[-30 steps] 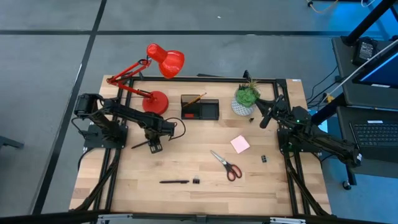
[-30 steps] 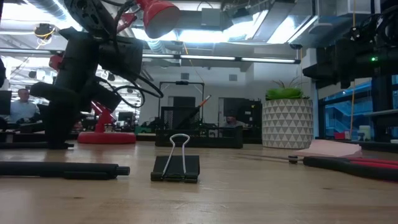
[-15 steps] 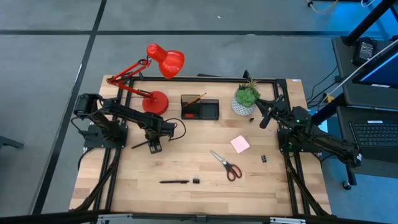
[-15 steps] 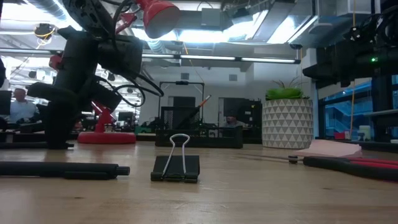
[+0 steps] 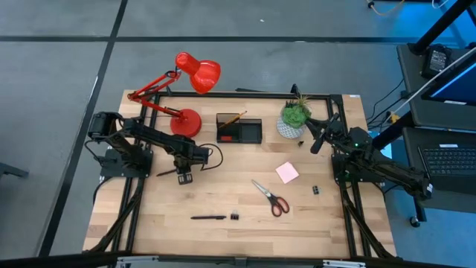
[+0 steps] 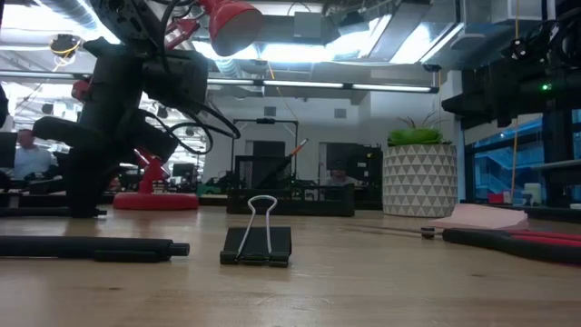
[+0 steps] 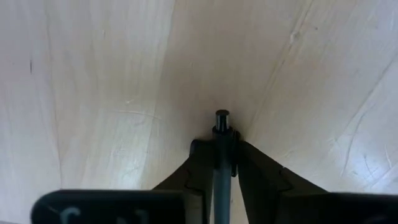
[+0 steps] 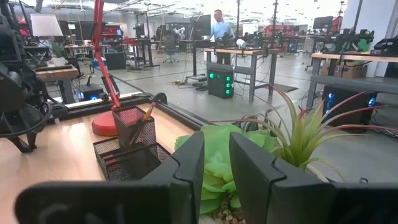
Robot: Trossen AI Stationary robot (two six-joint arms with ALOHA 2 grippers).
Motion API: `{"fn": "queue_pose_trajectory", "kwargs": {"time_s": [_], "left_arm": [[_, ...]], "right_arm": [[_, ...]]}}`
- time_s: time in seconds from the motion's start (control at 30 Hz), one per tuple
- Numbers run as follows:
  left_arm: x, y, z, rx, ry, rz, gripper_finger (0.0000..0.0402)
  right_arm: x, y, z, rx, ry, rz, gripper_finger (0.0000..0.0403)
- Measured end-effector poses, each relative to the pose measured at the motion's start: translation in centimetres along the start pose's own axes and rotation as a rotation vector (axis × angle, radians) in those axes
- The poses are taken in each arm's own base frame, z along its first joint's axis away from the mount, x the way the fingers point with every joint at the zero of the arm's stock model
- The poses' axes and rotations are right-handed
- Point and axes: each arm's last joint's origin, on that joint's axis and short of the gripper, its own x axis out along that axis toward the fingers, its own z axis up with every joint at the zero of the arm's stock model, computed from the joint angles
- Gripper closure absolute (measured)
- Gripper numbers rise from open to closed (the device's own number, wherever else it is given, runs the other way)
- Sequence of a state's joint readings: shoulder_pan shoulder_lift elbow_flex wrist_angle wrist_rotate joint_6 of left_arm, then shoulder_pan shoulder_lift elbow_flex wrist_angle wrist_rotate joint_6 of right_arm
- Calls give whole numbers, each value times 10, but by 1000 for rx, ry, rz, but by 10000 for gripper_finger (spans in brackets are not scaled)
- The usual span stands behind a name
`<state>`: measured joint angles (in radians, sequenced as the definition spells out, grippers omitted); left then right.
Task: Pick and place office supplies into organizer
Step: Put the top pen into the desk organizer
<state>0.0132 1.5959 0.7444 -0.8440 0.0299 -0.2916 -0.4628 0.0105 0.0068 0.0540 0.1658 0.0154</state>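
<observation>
Left gripper [image 5: 184, 176] I find clamped on a black pen [image 7: 221, 163] low at the table's [image 5: 245, 223] left, ready for lifting toward the organizer [image 5: 239, 129]. Right gripper [image 5: 315, 141] waits beside the plant [image 5: 295, 114], fingers slightly apart, empty.

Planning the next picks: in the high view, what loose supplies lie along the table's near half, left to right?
Pen → clip → scissors → sticky pad → small clips.
</observation>
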Motion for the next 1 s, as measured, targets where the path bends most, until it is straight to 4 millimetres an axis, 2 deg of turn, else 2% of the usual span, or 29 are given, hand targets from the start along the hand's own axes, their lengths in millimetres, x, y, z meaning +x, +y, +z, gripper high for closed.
{"fn": "queue_pose_trajectory", "kwargs": {"time_s": [0.37, 0.67, 0.83, 1.0], "left_arm": [[-4, -1, 2, -2, 3, -7, 347], [-32, -3, 10, -1, -117, -7, 348], [-56, -4, 16, -1, -285, -7, 348], [-86, -6, 28, 56, -602, 4, 348]], "right_arm": [[0, 0, 0, 1, 0, 0, 323], [0, 0, 0, 2, 0, 0, 323], [0, 0, 0, 2, -1, 0, 323], [0, 0, 0, 2, -1, 0, 323]]}}
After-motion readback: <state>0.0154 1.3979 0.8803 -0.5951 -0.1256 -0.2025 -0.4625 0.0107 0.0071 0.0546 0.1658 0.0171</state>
